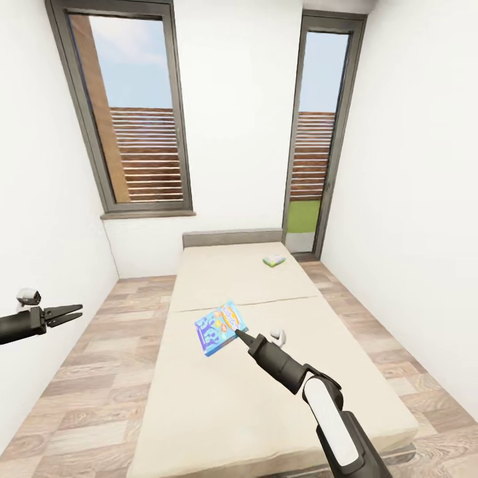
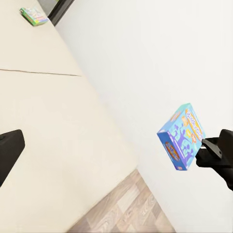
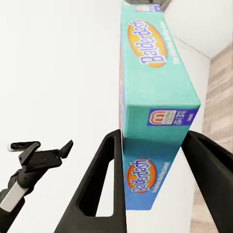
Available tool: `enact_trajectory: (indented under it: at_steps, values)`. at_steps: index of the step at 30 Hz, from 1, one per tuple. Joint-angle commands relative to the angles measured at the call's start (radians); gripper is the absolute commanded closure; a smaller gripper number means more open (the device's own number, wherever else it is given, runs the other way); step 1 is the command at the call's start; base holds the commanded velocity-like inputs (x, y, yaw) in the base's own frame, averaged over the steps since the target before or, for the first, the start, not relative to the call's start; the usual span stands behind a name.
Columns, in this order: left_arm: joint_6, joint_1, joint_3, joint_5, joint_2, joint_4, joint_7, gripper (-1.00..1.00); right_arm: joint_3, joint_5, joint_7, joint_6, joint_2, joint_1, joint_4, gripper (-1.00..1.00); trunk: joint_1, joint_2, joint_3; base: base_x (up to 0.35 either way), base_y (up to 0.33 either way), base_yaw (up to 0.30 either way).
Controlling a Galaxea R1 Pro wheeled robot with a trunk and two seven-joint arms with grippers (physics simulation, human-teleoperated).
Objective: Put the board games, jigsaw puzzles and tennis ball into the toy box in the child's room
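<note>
My right gripper [image 1: 241, 335] is shut on a blue-and-teal board game box [image 1: 221, 327] and holds it tilted above the middle of the beige bed [image 1: 226, 392]. In the right wrist view the box [image 3: 155, 73] sits clamped between the two black fingers [image 3: 109, 184]. The left wrist view shows the same box [image 2: 180, 137] in the air beside the right gripper [image 2: 213, 151]. A second, smaller board game [image 1: 273, 261] lies flat near the bed's far end, also seen as a colourful box [image 2: 34, 16]. My left gripper [image 1: 66, 312] hangs open and empty over the floor left of the bed.
The bed takes up the room's middle, with wooden floor [image 1: 99, 398] strips on both sides. White walls close in left and right. A tall window [image 1: 136, 113] and a glass door [image 1: 315, 153] stand behind the headboard [image 1: 232, 237].
</note>
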Motion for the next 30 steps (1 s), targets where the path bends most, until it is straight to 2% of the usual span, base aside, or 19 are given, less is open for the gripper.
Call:
enact_trajectory:
  at_steps: [1,6,30]
  values:
    - [0.011,0.000,0.000,0.000,0.000,0.000,-0.004,-1.00,-0.001,-0.006,0.001,0.006,0.001,-0.001,0.000,1.00,-0.004,0.006,0.002,0.000,0.000,-0.278]
    - [0.011,0.000,0.000,0.000,0.000,0.000,-0.004,-1.00,-0.001,-0.006,0.001,0.006,0.001,-0.001,0.000,1.00,-0.023,0.041,0.021,0.000,0.000,-0.278]
    - [0.010,0.000,0.000,0.000,0.000,0.000,-0.004,-1.00,-0.001,-0.005,0.001,0.006,0.000,-0.001,0.000,1.00,-0.023,0.041,0.040,0.000,0.000,-0.273]
